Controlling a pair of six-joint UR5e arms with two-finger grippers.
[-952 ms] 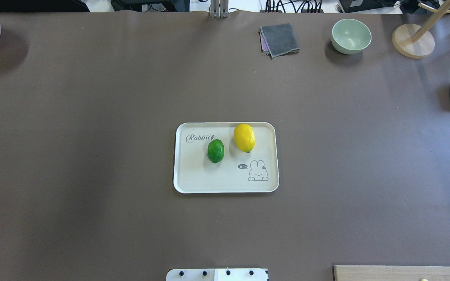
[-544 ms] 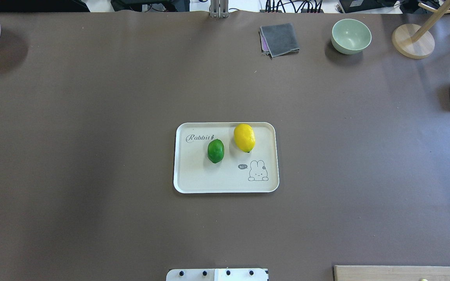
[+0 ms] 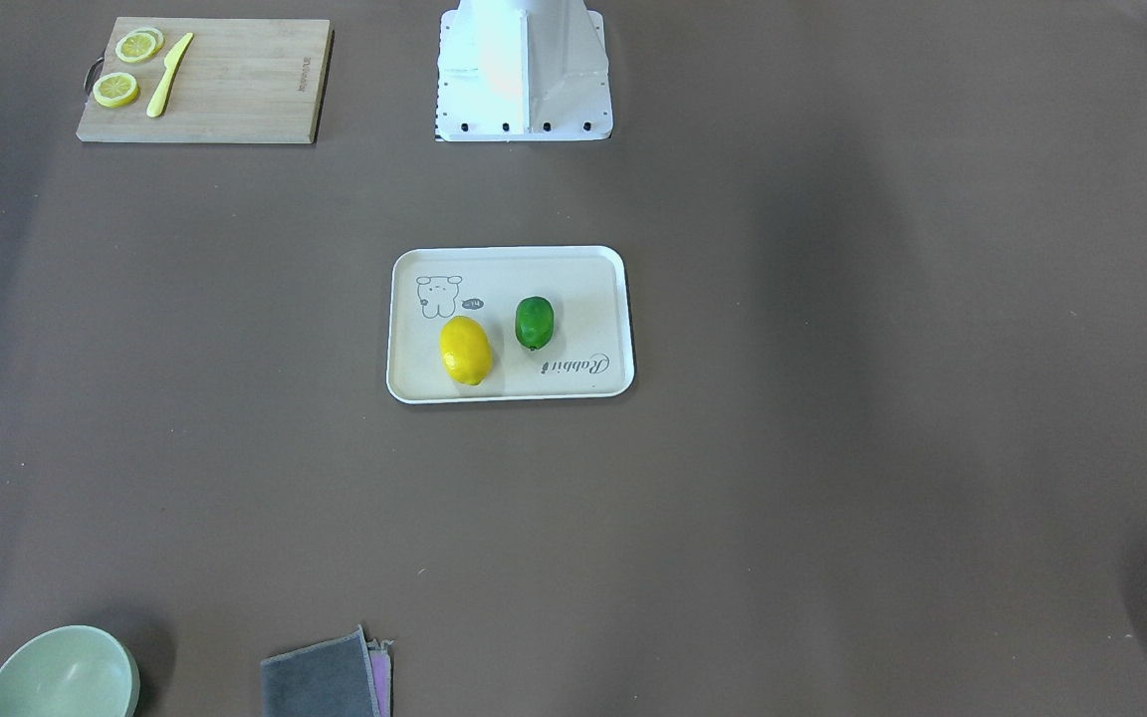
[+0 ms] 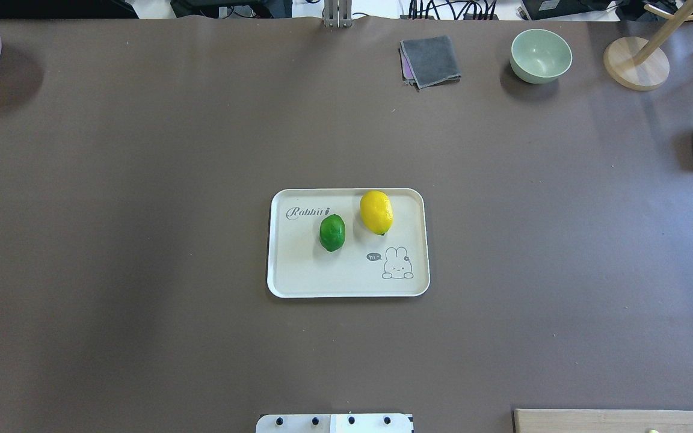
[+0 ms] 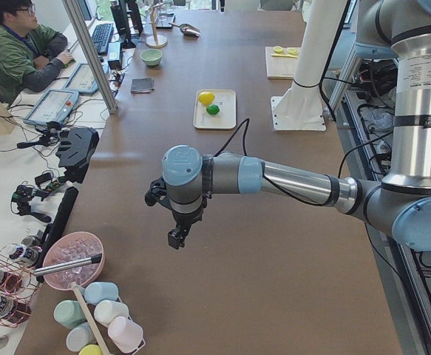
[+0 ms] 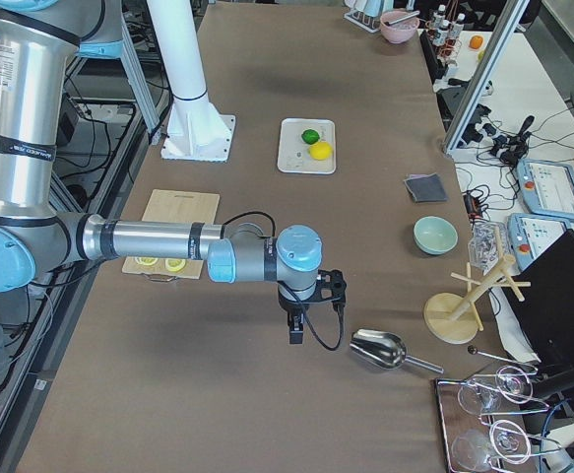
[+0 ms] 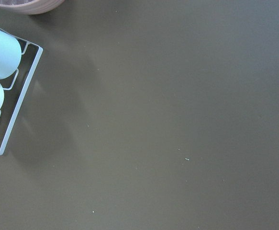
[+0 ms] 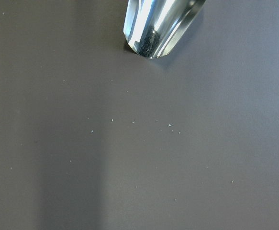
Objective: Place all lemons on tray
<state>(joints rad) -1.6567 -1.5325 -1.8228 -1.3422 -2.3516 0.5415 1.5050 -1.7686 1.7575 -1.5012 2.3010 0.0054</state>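
**Both lemons on tray; both grippers stand well clear of it**

Left gripper [image 5: 175,238]: it hangs pointing down over the left end of the table [image 4: 142,180], near the pink bowl [image 5: 72,259] and the rack of pastel cups [image 5: 100,314]. It appears in the side view only, so it cannot be told whether its jaws are apart or together. Its wrist view takes in bare table surface, with the rack at the left edge.

Tray [image 4: 298,279]: it lies flat at mid-table, between the two grippers and well apart from each.

Green lemon [image 4: 332,232]: it rests on the tray, on the side nearer the left gripper, at the end of the "Rabbit" script [image 4: 305,212].

Yellow lemon [image 4: 376,211]: it rests on the tray just beside the green one, on the side nearer the right gripper and close to the tray's far rim. A strip of tray shows between the two fruits.

Right gripper [image 6: 294,332]: it hangs pointing down over the table's right end, well apart from the tray and near the metal scoop [image 6: 378,348]. It is seen in the side view only, so its jaw state cannot be told. Its wrist view shows the scoop's mouth at the top edge, above bare table.
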